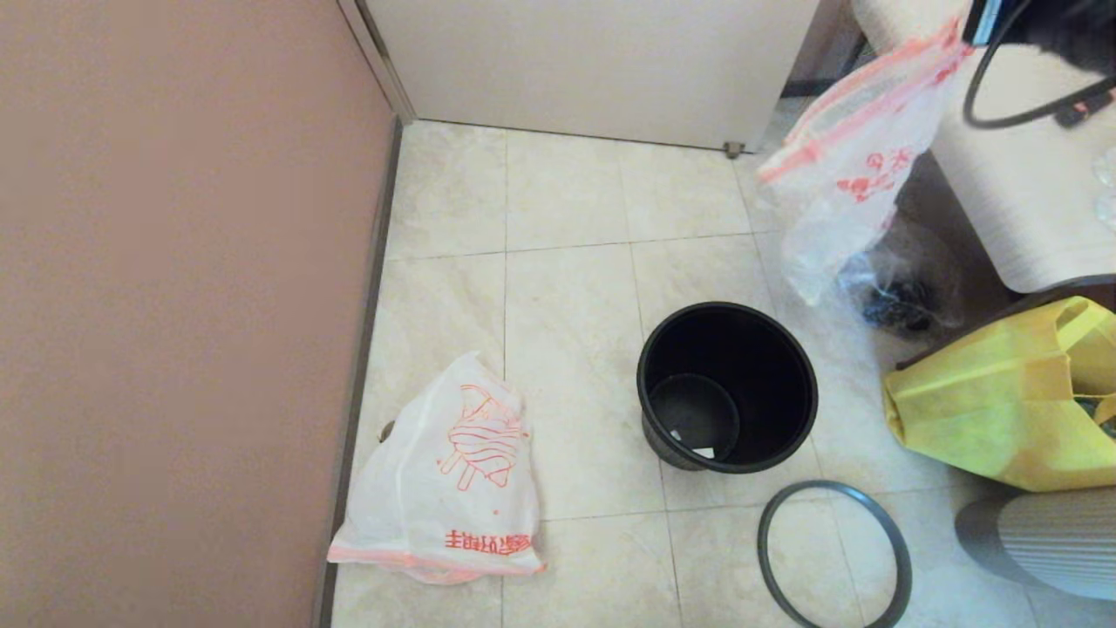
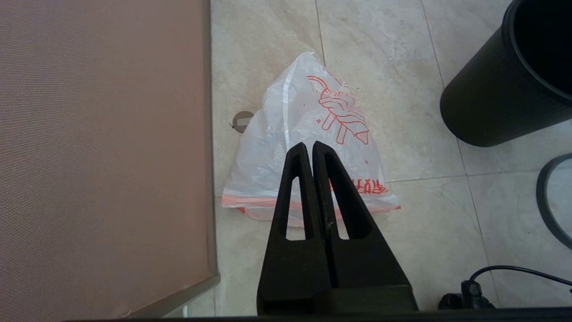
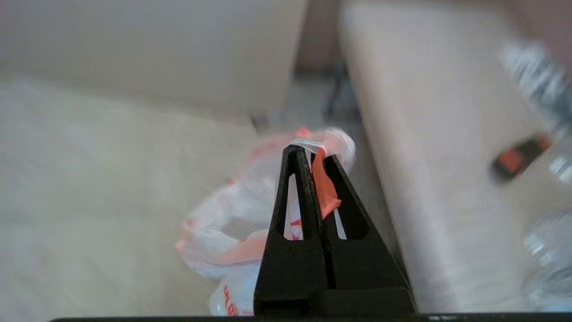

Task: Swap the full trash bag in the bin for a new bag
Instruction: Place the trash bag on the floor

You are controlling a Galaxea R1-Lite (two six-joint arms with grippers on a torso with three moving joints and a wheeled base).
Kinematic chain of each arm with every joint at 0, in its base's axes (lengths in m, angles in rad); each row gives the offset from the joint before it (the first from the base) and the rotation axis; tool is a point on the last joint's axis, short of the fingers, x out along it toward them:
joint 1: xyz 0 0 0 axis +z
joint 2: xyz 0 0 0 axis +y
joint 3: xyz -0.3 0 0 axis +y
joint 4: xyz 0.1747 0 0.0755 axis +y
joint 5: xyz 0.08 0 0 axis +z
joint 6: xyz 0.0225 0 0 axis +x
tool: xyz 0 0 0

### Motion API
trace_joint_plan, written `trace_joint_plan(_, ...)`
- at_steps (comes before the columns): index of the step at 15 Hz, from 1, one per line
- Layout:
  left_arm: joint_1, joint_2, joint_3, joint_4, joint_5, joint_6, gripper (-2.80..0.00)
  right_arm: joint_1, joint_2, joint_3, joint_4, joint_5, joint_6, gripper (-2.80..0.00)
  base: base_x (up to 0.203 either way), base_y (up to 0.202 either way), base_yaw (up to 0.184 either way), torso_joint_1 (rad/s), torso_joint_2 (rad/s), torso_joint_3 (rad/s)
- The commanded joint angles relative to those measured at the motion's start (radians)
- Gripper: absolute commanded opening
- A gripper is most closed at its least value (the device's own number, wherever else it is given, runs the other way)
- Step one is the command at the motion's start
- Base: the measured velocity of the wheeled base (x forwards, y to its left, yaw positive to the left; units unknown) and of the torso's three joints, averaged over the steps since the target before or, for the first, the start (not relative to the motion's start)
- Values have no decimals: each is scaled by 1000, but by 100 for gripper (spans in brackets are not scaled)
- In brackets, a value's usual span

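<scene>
The black bin (image 1: 776,384) stands on the tiled floor with no bag in it; its side also shows in the left wrist view (image 2: 491,103). Its grey hoop (image 1: 828,486) lies on the floor in front of it. The limp new bag (image 1: 453,471) lies flat by the wall. My left gripper (image 2: 309,145) hovers above that bag (image 2: 290,112), shut with nothing in it. My right gripper (image 3: 313,154) is shut on the orange-red top edge of the full trash bag (image 1: 859,166), which hangs in the air at the right rear, above the floor.
A pink wall (image 1: 174,305) runs along the left and a white door (image 1: 593,61) closes the back. A pale table (image 1: 1029,201), a clear crinkled bag with dark contents (image 1: 898,292) and a yellow tote (image 1: 1003,392) crowd the right side.
</scene>
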Motion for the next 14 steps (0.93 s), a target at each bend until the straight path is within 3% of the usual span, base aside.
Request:
trace_joint_plan(1,-1,1,0,0,0,0,-280,-51,229,-1,-24,4,-11,-280,0,0,0,0,0,0)
trace_joint_plan(4,-1,1,0,0,0,0,-280,-125,511,-6,-97,9,-95,-280,0,0,0,0,0,0)
trace_joint_plan(7,-1,1,0,0,0,1,-280,-168,644,-17,-112,6,-165,-280,0,0,0,0,0,0)
trace_joint_plan(8,0,1,0,0,0,0,-280,-167,631,-18,-107,-1,-169,0,0,0,0,0,0,0)
trace_joint_plan(11,0,1,0,0,0,0,-280,-166,515,-13,-45,-9,-174,0,0,0,0,0,0,0)
trace_joint_plan(14,0,1,0,0,0,0,-280,-171,319,3,106,-8,-168,0,0,0,0,0,0,0)
